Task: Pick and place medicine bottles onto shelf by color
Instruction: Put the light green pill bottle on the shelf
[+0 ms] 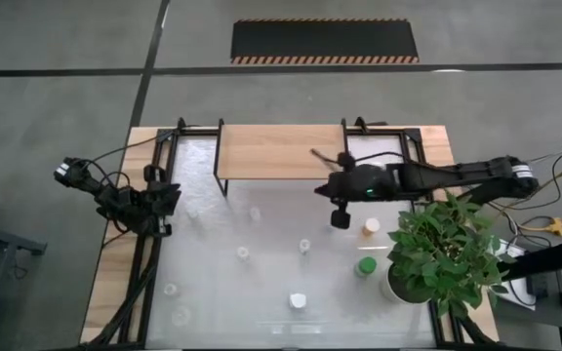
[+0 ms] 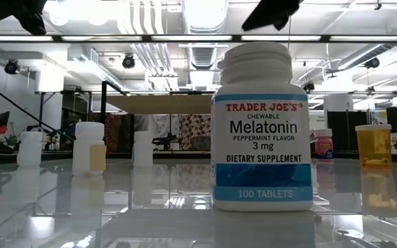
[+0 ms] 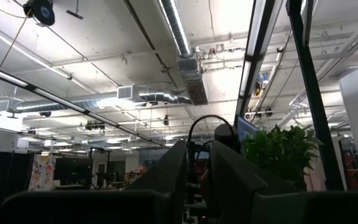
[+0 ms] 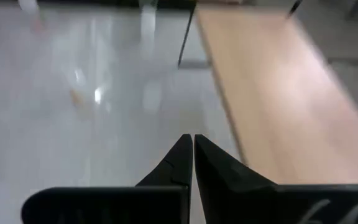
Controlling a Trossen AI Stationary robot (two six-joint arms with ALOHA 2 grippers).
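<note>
The right gripper [image 4: 192, 152] hangs over the white table beside the front edge of the shelf [image 1: 281, 154], and its two fingers are clenched together with nothing between them. The shelf board looks bare to me; I see no bottle on it. So I judge that the work is at its beginning: the arm is between picks and must first choose a bottle. Among the ones near it are the orange bottle [image 1: 371, 227] and the green bottle [image 1: 366, 265], both close to the potted plant [image 1: 444, 249]. The next move calls for opening the fingers, going down over one cap and closing on it without touching the leaves.

The left gripper [image 3: 194, 163] waits at the left side of the table, pointing up to the ceiling; its fingers are nearly together and hold nothing.

From above I count one orange bottle, one green bottle, and about seven white or clear ones spread on the table [image 1: 261, 292], though some are faint. In the low view a melatonin bottle [image 2: 263, 127] stands closest to the camera, and a small pink bottle [image 2: 322, 144] shows behind it. There is one shelf and one plant.
</note>
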